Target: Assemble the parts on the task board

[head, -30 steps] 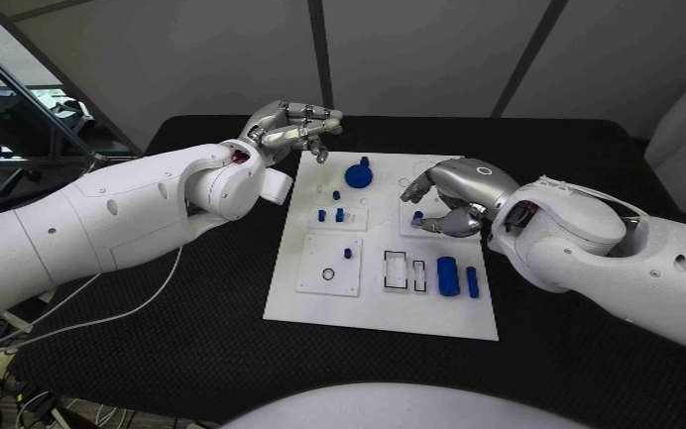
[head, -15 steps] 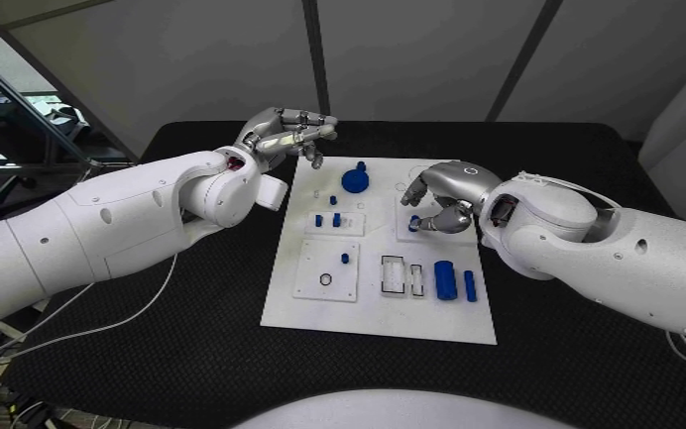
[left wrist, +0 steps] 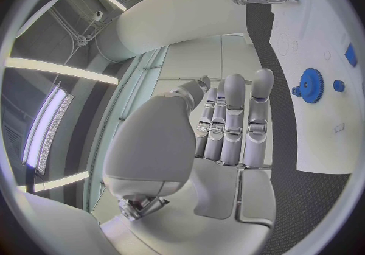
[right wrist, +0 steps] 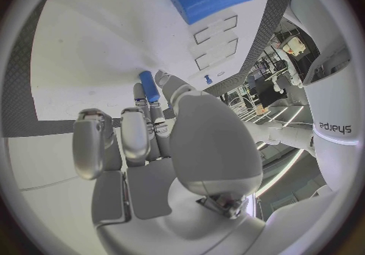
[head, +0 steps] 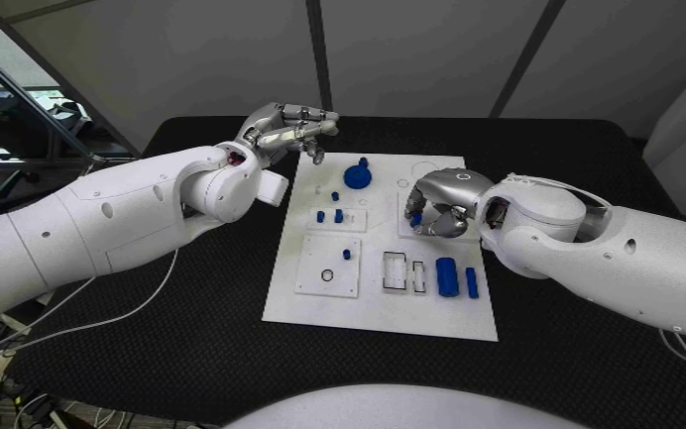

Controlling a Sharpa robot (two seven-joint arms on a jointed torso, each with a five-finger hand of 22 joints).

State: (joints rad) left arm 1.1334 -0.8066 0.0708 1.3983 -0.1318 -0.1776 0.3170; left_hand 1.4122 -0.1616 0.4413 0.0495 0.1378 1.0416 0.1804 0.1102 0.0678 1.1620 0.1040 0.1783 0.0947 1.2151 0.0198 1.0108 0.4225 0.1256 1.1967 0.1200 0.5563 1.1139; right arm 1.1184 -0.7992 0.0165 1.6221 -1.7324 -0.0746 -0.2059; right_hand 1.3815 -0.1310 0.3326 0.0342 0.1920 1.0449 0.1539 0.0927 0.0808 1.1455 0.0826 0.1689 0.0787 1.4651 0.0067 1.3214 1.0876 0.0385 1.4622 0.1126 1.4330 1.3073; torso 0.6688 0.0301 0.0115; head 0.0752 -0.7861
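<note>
While the left hand [head: 290, 131] hovers curled and empty beyond the task board [head: 375, 295], the right hand [head: 440, 201] pinches a small blue peg [right wrist: 149, 85] at its fingertips just above the board.

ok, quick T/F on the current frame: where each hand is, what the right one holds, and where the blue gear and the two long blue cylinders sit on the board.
1. The left hand hovers beyond the task board's far left corner, holding nothing. True.
2. The right hand is raised clear of the board with fingers spread. False: it is low over the board's right side, fingers curled.
3. The right hand pinches a small blue peg. True, as the right wrist view shows it.
4. The blue gear lies at the board's near edge. False: it sits near the far edge.
5. The two long blue cylinders lie in the near right part of the board. True.
</note>
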